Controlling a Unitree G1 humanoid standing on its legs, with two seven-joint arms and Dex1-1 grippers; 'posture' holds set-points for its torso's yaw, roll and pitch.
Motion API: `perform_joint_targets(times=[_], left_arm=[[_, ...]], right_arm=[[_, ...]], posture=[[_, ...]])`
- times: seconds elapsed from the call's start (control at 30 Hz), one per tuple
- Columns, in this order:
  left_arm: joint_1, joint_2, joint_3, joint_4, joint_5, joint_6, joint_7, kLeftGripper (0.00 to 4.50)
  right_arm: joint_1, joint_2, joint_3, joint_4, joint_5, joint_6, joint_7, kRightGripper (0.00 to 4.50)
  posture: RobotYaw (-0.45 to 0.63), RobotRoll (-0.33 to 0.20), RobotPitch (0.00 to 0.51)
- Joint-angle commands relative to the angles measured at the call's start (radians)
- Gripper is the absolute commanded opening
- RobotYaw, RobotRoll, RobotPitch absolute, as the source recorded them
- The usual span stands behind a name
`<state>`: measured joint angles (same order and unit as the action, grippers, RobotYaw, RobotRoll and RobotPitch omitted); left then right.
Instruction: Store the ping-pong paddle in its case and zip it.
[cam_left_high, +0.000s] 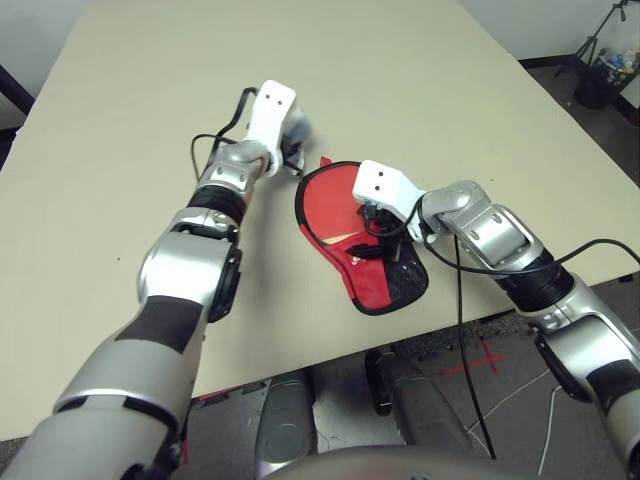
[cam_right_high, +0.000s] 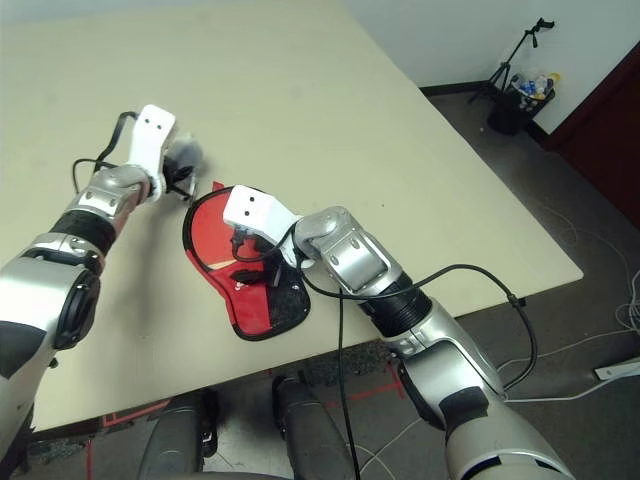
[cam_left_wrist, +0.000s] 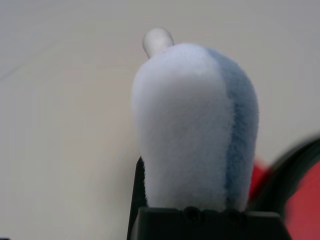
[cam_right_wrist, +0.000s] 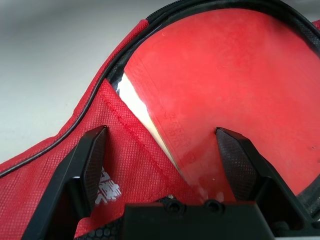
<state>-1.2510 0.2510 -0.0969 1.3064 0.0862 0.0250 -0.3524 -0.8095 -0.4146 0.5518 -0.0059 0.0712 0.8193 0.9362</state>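
Right gripper (cam_right_wrist: 165, 160) spread over case (cam_left_high: 345, 215); white logo unreadable

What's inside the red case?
Through the case's clear plastic window, the ping-pong paddle's round red face shows inside. Its handle is covered by the red fabric and the open right gripper above it.

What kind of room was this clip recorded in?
Probably a lab or studio workspace: a plain beige table, grey carpet with red tape marks and loose cables, and a tripod stand in the corner.
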Motion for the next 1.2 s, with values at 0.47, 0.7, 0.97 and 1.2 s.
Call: perform_joint_targets(times=[0.47,0.7,0.97,1.2], left_arm=[[-0.032,-0.22,0.097,0.017,-0.018,-0.028,-0.086,0.39],[-0.01,-0.255,0.105,0.007,-0.024,-0.001,-0.227,0.39],[0.035,-0.255,0.06,-0.013,0.007,0.06,-0.469,0.38],[0.036,-0.248,0.061,-0.034,-0.002,0.062,-0.505,2.06]], right_arm=[[0.028,0.038,0.03,0.065,-0.025,0.034,0.004,4.5],[0.018,0.049,0.022,0.097,-0.036,0.013,0.007,4.5],[0.005,0.069,0.011,0.139,-0.049,-0.015,0.01,4.5],[-0.001,0.082,0.003,0.161,-0.056,-0.029,0.014,4.5]], posture=[[-0.07,0.0,0.234],[-0.06,0.0,0.221],[-0.04,0.0,0.214],[-0.04,0.0,0.206]])
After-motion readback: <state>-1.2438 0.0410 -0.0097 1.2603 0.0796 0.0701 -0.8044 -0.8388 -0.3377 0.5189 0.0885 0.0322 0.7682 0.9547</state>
